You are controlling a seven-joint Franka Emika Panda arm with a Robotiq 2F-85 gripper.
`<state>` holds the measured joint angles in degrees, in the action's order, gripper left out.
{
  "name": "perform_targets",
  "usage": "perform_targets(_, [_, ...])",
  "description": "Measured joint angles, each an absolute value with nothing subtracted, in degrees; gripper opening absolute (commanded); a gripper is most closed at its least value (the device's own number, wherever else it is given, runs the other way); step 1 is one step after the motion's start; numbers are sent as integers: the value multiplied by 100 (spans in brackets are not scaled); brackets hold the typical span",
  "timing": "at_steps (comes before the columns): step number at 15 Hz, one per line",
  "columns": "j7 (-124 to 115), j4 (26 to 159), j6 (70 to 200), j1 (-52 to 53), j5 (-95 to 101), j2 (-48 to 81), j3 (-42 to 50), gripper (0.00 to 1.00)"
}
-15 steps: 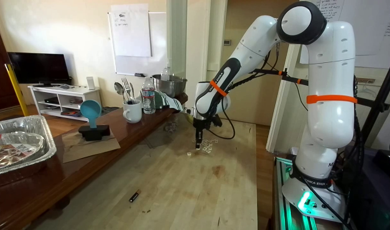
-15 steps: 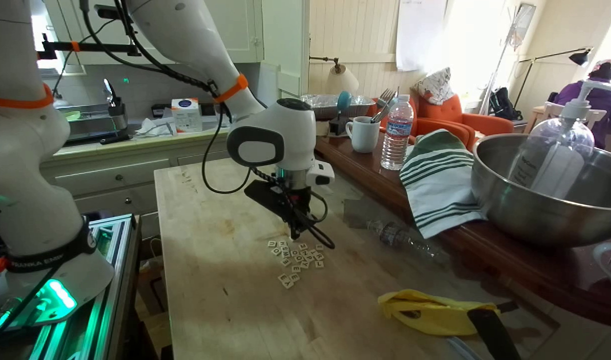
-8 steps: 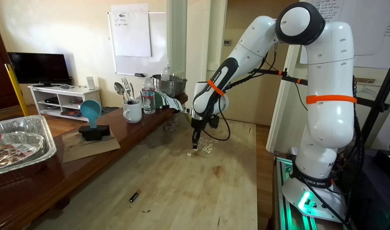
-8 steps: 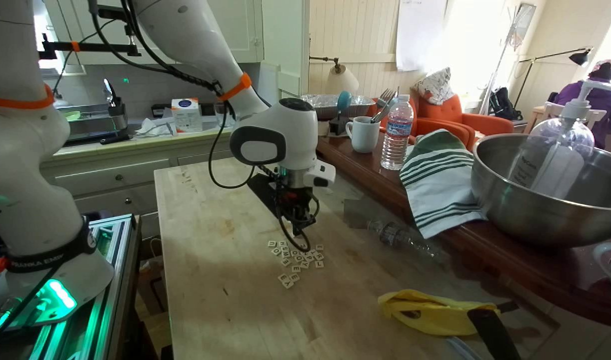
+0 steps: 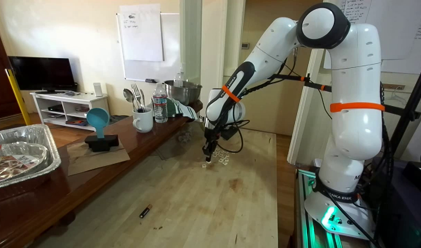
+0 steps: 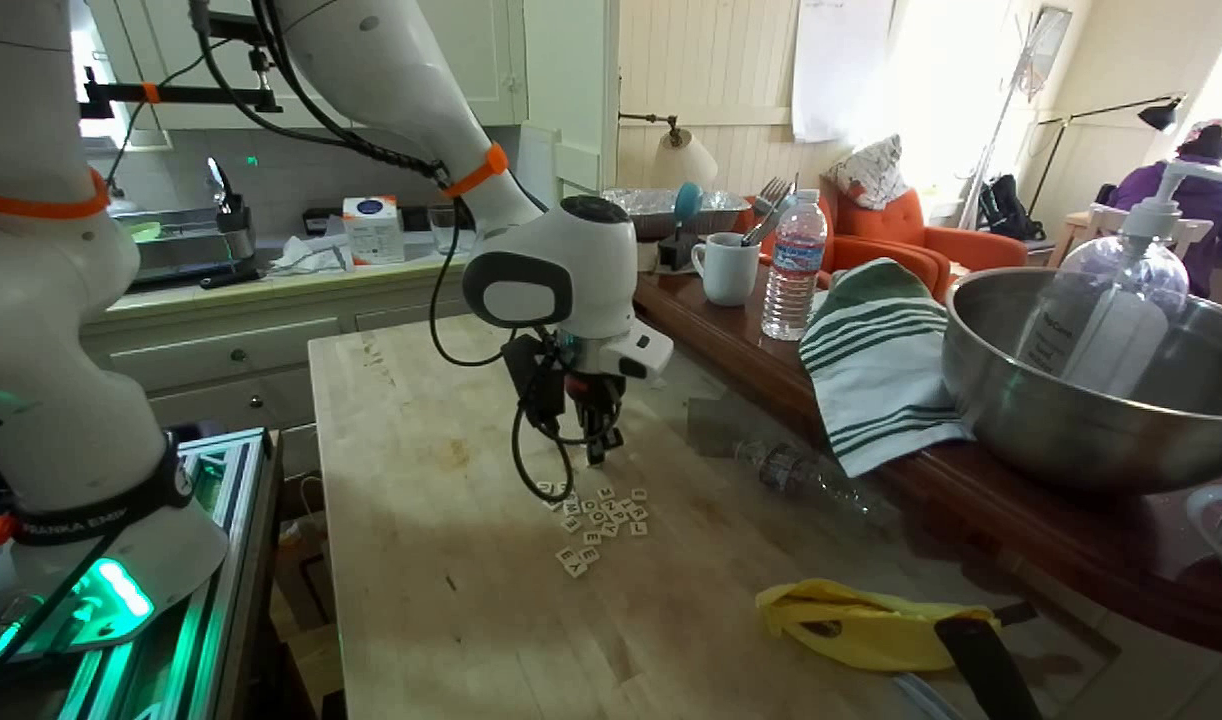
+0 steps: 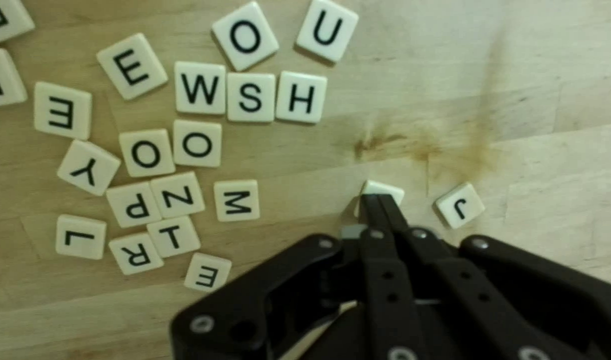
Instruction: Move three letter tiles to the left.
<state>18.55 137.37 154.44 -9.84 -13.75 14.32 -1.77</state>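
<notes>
My gripper [image 7: 378, 196] is shut, its two fingers together and nothing between them. Its tips cover most of a cream tile [image 7: 383, 187], whose letter is hidden. A J tile [image 7: 460, 205] lies to the right of it in the wrist view, a short gap away. Further left spread several other letter tiles, among them M [image 7: 236, 200], H [image 7: 301, 97], S [image 7: 251, 97] and U [image 7: 327, 30]. In an exterior view the shut gripper [image 5: 208, 158] reaches down beside the tile cluster [image 5: 223, 158]; an exterior view shows that cluster [image 6: 596, 520] in front of it.
A battery [image 5: 145, 211] lies on the wooden table [image 5: 210, 206]. Beside the table runs a raised brown ledge [image 6: 751, 370] with a mug [image 6: 728, 270], water bottle [image 6: 796, 265], towel [image 6: 876, 360] and steel bowl [image 6: 1101, 410]. A yellow object [image 6: 871, 625] is on the lower right.
My gripper has moved away from the cluster towards the J tile, and the tile under its tips has slid along with it. The wrist has also turned. The gripper has stayed shut.
</notes>
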Motion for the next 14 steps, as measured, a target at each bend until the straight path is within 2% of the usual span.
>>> perform_targets(14, [726,13638,15439,-915,-1681,1501,-201,0])
